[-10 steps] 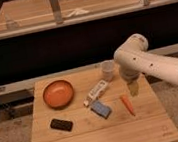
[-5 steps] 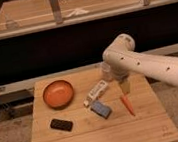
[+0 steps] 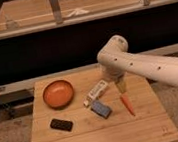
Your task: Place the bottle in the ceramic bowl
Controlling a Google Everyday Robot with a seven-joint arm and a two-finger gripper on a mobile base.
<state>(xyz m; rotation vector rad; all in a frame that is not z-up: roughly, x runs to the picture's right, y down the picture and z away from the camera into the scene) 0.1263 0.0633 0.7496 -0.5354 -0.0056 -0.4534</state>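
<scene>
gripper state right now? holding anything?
Gripper: open or shut cannot be told; it hangs just right of the bottle, which lies on the table.

The slim white bottle (image 3: 97,92) lies between the round orange ceramic bowl (image 3: 58,93), leftward, and the gripper (image 3: 121,85). The blue rectangular block (image 3: 101,109) sits before it.
</scene>
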